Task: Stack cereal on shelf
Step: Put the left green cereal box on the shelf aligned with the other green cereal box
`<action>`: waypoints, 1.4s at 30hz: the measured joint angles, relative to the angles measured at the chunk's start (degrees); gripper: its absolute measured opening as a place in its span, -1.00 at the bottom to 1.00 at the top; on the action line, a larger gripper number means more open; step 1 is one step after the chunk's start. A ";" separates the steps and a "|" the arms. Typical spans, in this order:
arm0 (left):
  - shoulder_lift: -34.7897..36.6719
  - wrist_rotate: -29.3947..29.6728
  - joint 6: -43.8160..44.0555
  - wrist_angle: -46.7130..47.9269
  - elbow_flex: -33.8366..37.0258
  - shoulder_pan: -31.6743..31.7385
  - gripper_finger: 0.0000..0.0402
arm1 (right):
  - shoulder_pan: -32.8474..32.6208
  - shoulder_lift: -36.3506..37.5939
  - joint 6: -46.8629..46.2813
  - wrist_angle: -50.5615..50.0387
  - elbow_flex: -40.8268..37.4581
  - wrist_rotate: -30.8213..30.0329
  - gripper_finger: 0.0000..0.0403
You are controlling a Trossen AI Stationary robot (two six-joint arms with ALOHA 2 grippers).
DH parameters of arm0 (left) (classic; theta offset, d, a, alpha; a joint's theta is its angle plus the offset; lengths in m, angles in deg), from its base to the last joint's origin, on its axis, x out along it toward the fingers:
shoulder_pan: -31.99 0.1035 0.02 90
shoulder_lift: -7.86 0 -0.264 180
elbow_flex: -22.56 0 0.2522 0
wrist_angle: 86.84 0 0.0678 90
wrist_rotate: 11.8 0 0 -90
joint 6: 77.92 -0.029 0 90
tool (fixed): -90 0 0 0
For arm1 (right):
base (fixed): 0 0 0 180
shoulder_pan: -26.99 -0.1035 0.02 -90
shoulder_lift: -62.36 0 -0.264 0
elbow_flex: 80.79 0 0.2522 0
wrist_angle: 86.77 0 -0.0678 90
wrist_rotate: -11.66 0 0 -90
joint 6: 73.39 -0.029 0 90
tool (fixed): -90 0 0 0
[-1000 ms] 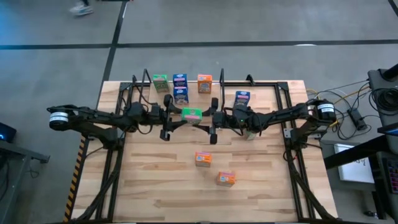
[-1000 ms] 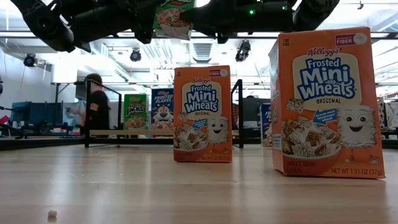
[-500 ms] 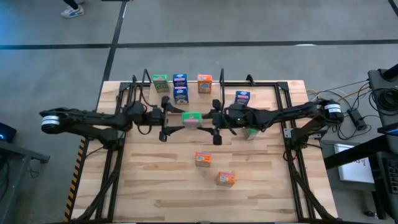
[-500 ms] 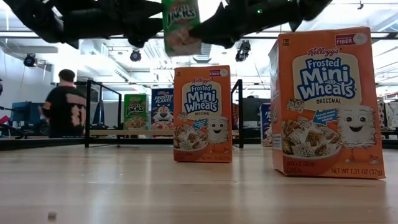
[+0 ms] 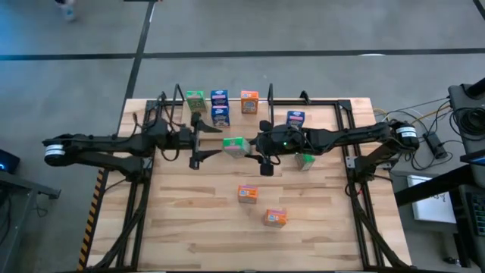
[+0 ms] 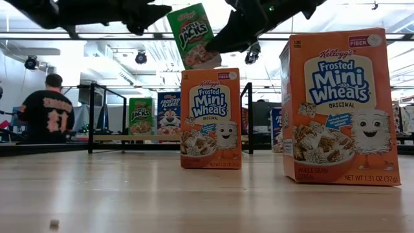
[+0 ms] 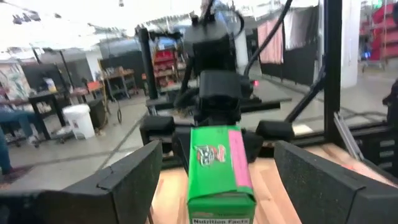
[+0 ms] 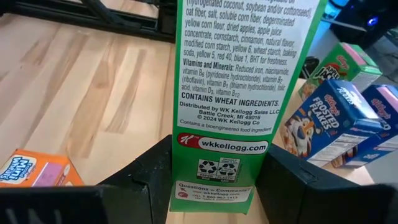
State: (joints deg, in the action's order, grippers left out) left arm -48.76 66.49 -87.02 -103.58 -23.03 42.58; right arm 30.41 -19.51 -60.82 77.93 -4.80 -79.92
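Note:
A green Apple Jacks cereal box (image 6: 194,35) hangs tilted in the air above the table's middle, also seen from above as the green box (image 5: 235,145). My right gripper (image 5: 254,145) is shut on it from the table's right. My left gripper (image 5: 204,142) is open just to the box's left, its wide-spread fingers (image 7: 124,180) clear of the box. The shelf (image 6: 129,138) at the far edge carries a green box (image 5: 195,100), a blue box (image 5: 220,97) and an orange box (image 5: 248,101) between black wire brackets. My right gripper pinches the green box between its two fingers (image 8: 149,177), one on each broad face, at the box's lower end (image 8: 214,186). The fingers come slanting down from the table's right. The box is lifted clear of the table and leans with its top toward the left arm.
Two orange Mini Wheats boxes (image 5: 247,193) (image 5: 275,218) stand on the near half of the table. A second blue box (image 5: 220,115) stands in front of the shelf, another blue box (image 5: 295,119) and a green box (image 5: 305,159) beside the right arm. A person (image 6: 48,116) stands in the room beyond.
My left gripper has drawn back toward the table's left, away from the green box. The right gripper has brought the box down a little and turned it, so the box has gone from near upright to tilted.

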 joint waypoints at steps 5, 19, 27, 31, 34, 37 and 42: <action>-5.13 -0.89 -2.26 4.90 -5.61 -0.04 0.46 | 0.00 0.00 0.06 -0.08 -0.06 -0.02 -0.12; -12.99 -0.89 -5.69 25.22 -18.08 -0.04 0.42 | 0.00 0.00 0.01 -1.58 -0.17 -0.02 -0.12; -12.87 -0.81 -5.60 28.66 -19.76 -0.04 0.20 | 0.00 -0.02 0.03 -1.63 -0.26 -0.02 -0.12; -12.92 -0.80 -5.52 29.00 -19.79 -0.05 0.06 | 0.00 -0.02 -0.15 -1.63 -0.26 -0.08 -0.12; -12.98 -0.80 -5.42 29.00 -19.79 -0.07 -0.03 | 0.00 -0.02 -0.17 -1.61 -0.26 -0.15 -0.11; -12.98 -0.78 -5.38 29.04 -19.79 -0.07 -0.11 | 0.00 -0.02 -0.17 -1.55 -0.26 -0.23 -0.07; -12.96 -0.78 -5.38 29.31 -19.79 -0.07 -0.21 | 0.00 -0.02 -0.31 -1.13 -0.26 -0.06 0.05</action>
State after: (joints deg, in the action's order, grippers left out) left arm -61.72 65.72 -92.40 -74.26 -42.82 42.52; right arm 30.41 -19.53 -61.12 76.80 -5.05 -79.99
